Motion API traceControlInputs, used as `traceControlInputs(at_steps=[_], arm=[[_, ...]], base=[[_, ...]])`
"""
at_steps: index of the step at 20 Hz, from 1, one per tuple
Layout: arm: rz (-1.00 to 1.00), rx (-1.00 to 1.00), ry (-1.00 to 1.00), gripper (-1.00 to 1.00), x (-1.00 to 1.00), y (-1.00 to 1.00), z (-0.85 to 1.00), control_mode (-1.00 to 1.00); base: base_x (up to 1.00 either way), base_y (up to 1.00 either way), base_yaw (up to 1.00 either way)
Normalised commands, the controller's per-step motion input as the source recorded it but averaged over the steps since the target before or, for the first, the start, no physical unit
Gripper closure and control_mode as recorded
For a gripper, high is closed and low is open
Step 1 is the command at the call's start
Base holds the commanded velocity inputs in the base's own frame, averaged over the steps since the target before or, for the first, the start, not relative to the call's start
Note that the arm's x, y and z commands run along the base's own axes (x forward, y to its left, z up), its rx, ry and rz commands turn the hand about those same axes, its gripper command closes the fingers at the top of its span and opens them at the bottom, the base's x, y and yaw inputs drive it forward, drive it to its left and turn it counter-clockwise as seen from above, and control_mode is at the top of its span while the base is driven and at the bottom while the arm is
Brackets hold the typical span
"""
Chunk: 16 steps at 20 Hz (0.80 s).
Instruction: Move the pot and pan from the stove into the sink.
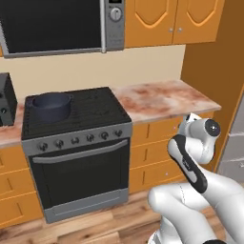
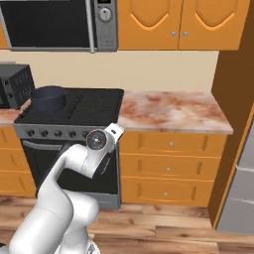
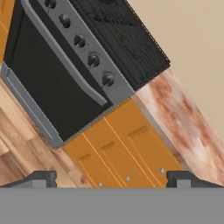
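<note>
The dark navy pot point(image 1: 51, 106) point(image 2: 48, 98) stands on the back left burner of the black stove point(image 1: 97, 112) point(image 2: 96, 106) point(image 3: 120, 41). The pan and the sink are out of view. My arm is folded low in front of the drawers to the right of the stove, well short of the pot. In the hand view my gripper point(image 3: 111, 179) is open and empty. It looks at the stove's knob panel, the oven door and the orange drawers beside it.
A microwave point(image 1: 52, 24) hangs above the stove. A small black toaster oven point(image 1: 5, 100) point(image 2: 15, 84) sits on the counter to its left. Marble countertop point(image 1: 162, 97) point(image 2: 171, 111) runs to the right up to a tall brown panel and a steel appliance point(image 2: 243, 188).
</note>
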Motion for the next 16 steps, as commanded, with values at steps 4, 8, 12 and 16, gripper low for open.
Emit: traceControlInputs(at_steps=[4, 8, 12, 16], arm=[[0.00, 0.00, 0.00, -1.00, 0.00, 0.00, 0.00, 1.00], [0.00, 0.00, 0.00, -1.00, 0.00, 0.00, 0.00, 1.00], [0.00, 0.00, 0.00, -1.00, 0.00, 0.00, 0.00, 1.00], [0.00, 0.00, 0.00, -1.00, 0.00, 0.00, 0.00, 1.00]], base=[[0.00, 0.90, -0.07], [0.00, 0.78, -0.04], [0.00, 0.11, -0.01], [0.01, 0.00, 0.05]])
